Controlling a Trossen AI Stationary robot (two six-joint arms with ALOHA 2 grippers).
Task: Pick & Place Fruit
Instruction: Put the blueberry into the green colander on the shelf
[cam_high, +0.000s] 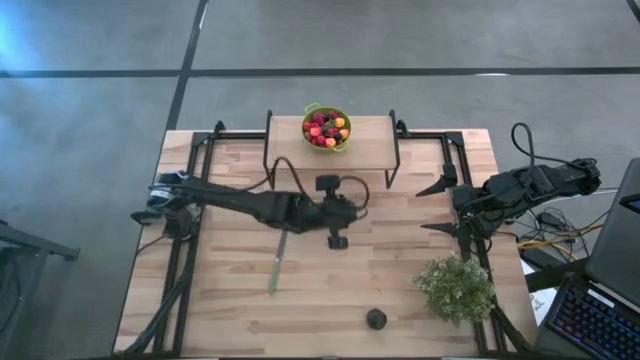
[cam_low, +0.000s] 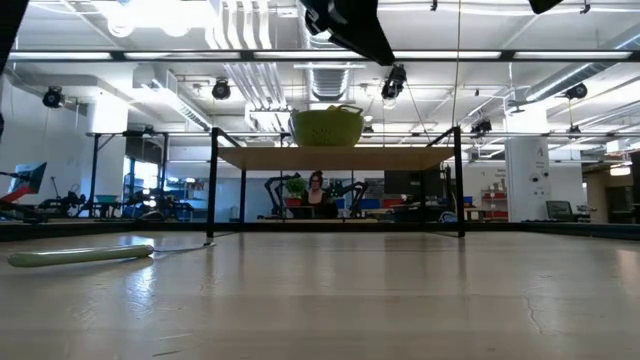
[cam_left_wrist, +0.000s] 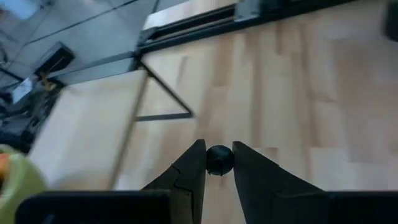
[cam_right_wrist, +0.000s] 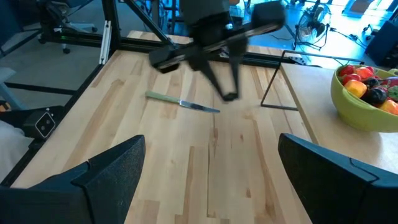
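Berry: small, dark and round, pinched between the left gripper's two fingertips, above the bare wood of the table.
Left gripper: clenched on the berry; in the high view it hangs over the middle of the table, in front of the shelf, its arm reaching in from the left edge.
Bowl: green, on the raised shelf at the back of the table, well apart from the left gripper.
Fruit: heaped in the bowl, mostly red, with some dark and a few orange or yellow pieces; the right wrist view shows them over the bowl's rim.
Big dark fruit: alone near the front edge of the table, just left of the plant, well apart from both grippers.
Right gripper: fingers spread wide, holding nothing; in the high view it waits at the right side of the table.
Knife: green-handled, flat on the table, left of the left gripper.
Plant: bushy, pale green, at the front right corner.
Shelf: wooden top on dark legs.
Table: light wood planks.
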